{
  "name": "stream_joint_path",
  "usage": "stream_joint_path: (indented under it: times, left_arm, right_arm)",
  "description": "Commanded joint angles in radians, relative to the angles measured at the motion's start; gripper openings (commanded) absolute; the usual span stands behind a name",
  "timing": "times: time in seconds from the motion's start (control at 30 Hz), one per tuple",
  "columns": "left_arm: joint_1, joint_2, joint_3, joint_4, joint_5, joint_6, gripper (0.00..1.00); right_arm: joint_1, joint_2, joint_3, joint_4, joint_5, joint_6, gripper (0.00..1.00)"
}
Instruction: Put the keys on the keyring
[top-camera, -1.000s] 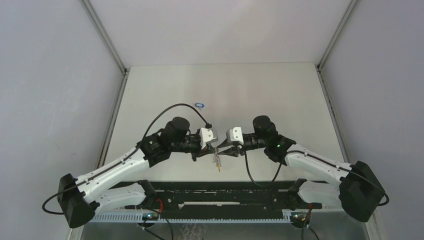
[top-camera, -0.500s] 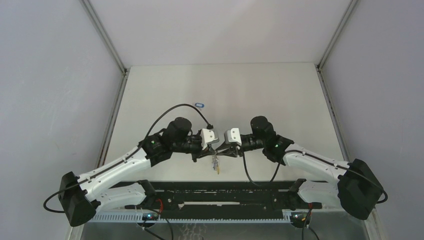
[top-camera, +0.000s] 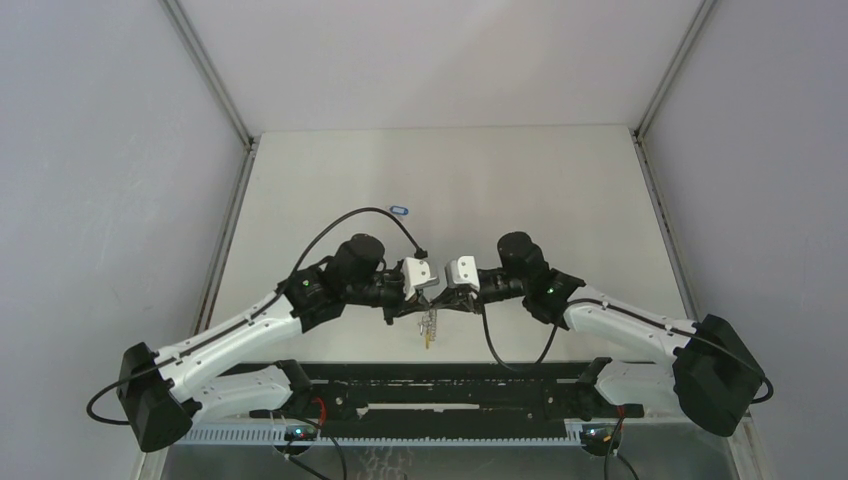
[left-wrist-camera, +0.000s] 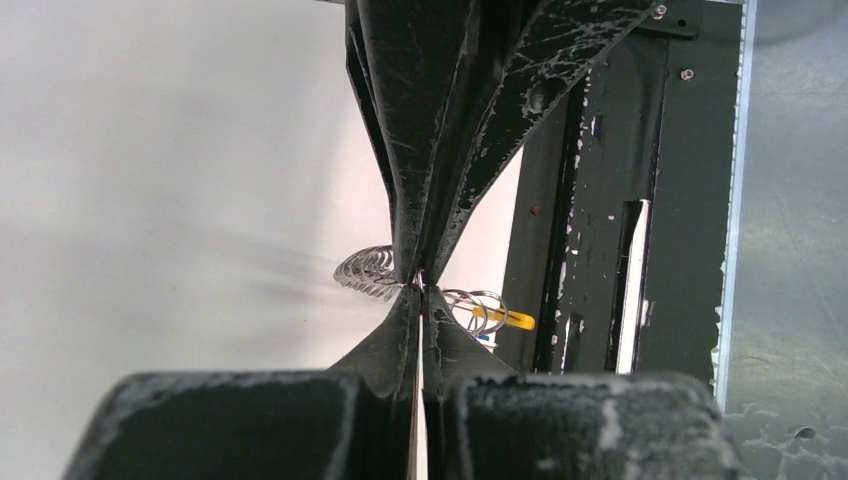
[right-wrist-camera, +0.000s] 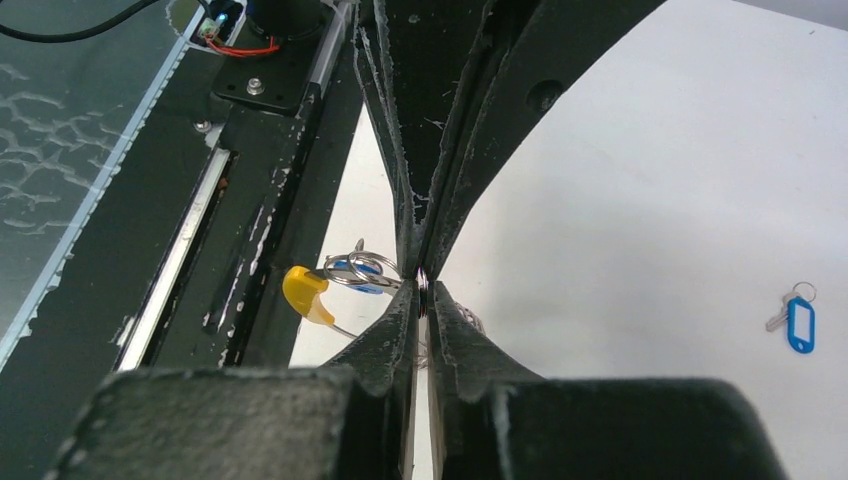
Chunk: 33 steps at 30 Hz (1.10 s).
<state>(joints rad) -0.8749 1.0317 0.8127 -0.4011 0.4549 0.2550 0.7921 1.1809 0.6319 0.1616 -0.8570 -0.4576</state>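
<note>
The keyring (top-camera: 430, 326), a silvery coiled loop with a yellow-orange section (right-wrist-camera: 305, 292), hangs above the table's near edge between both grippers. My left gripper (left-wrist-camera: 420, 288) is shut on its wire, with coils (left-wrist-camera: 366, 272) to the left and rings (left-wrist-camera: 482, 306) to the right. My right gripper (right-wrist-camera: 422, 284) meets it tip to tip from the other side and is shut on a thin silver ring (right-wrist-camera: 424, 281) of the keyring. A blue key head (right-wrist-camera: 376, 287) shows among the rings. Another blue-headed key (top-camera: 400, 211) (right-wrist-camera: 798, 323) lies alone on the table further back.
The black rail frame (top-camera: 430, 385) at the arms' bases runs just below the hanging keyring. Grey walls (top-camera: 100, 150) close in the white table (top-camera: 520, 180) at left, right and back.
The right gripper has stayed up against the left gripper's tips and its jaws have closed on the keyring. The hanging keyring shifted slightly left. The left gripper stayed shut.
</note>
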Motion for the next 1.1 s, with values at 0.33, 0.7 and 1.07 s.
stream_joint_path:
  times: [0.33,0.7,1.07]
  left_arm:
    - [-0.009,-0.158,-0.108,0.261,-0.113,-0.071,0.33]
    - [-0.006,-0.309,-0.39,0.692,-0.183,-0.146,0.47]
    - [0.157,-0.229,-0.479,0.909,-0.317,-0.297,0.57]
  right_arm:
    - [-0.04,-0.084,0.008,0.056,-0.005,0.069,0.0]
    - [-0.099,-0.148,-0.099,0.299,-0.032,0.208,0.0]
    - [-0.142,-0.233,-0.161,0.317,0.067,0.228,0.0]
